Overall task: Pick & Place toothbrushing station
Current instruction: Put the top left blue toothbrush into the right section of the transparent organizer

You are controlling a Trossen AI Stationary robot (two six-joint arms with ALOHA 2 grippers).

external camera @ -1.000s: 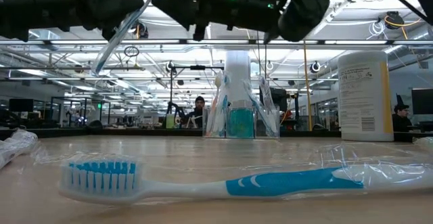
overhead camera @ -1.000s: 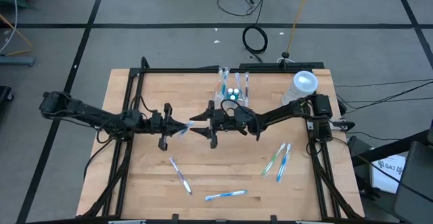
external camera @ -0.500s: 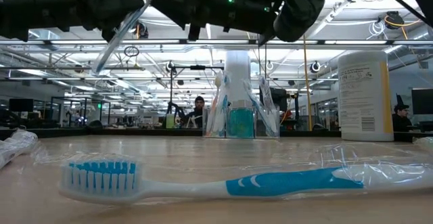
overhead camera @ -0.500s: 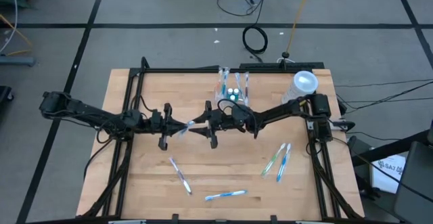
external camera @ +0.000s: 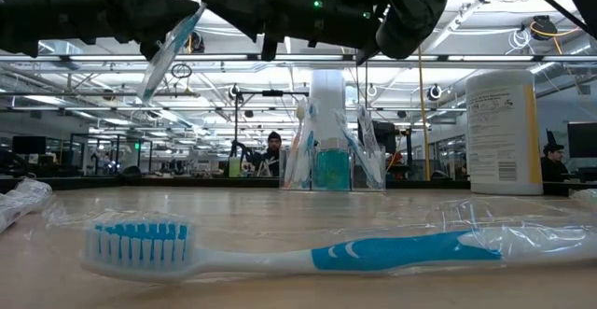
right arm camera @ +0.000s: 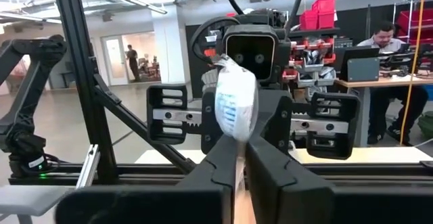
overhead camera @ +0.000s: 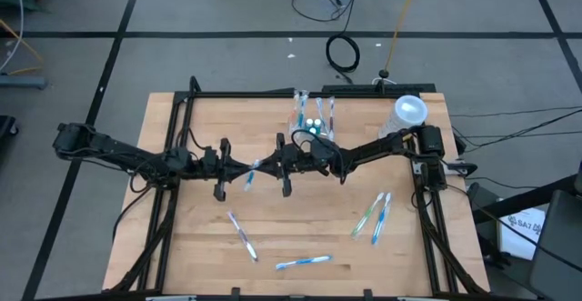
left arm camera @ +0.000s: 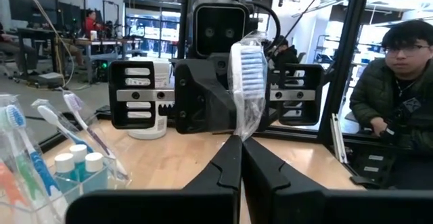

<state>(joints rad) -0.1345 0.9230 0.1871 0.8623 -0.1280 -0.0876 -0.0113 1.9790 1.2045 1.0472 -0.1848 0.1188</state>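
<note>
A toothbrush in a clear plastic wrapper [overhead camera: 255, 166] is held above the middle of the table between my two grippers. My left gripper [overhead camera: 242, 167] comes from the left and my right gripper [overhead camera: 269, 165] from the right; both are shut on it, tip to tip. In the low view its handle end [external camera: 163, 59] slants down below the dark grippers. The toothbrushing station [overhead camera: 312, 119], a clear holder with brushes and small tubes in it, stands on its base on the table's far middle. My left gripper pinches the wrapped toothbrush just behind the brush head [left arm camera: 240, 135] between its two fingers, coming level from the table's left. The head [left arm camera: 246, 65] stands out past the fingertips. The brush is clear of the table. My right gripper pinches the plastic wrapper at the brush's head end [right arm camera: 236, 137] between its two fingers, coming level from the table's right. The wrapped head [right arm camera: 234, 102] bulges just past the fingertips. Wrapper alone or the brush too, I cannot tell.
A whitish cylinder with a round white top [overhead camera: 407, 112] stands at the far right. Wrapped toothbrushes lie on the near half of the table: one [overhead camera: 242, 235] near left, one [overhead camera: 303, 262] near the front edge, a pair [overhead camera: 373, 215] at right. People sit beyond the table.
My right gripper has shut on the head end of the wrapped toothbrush that my left gripper was holding up. The brush has tipped a little, and more of its wrapper now shows in the low view.
</note>
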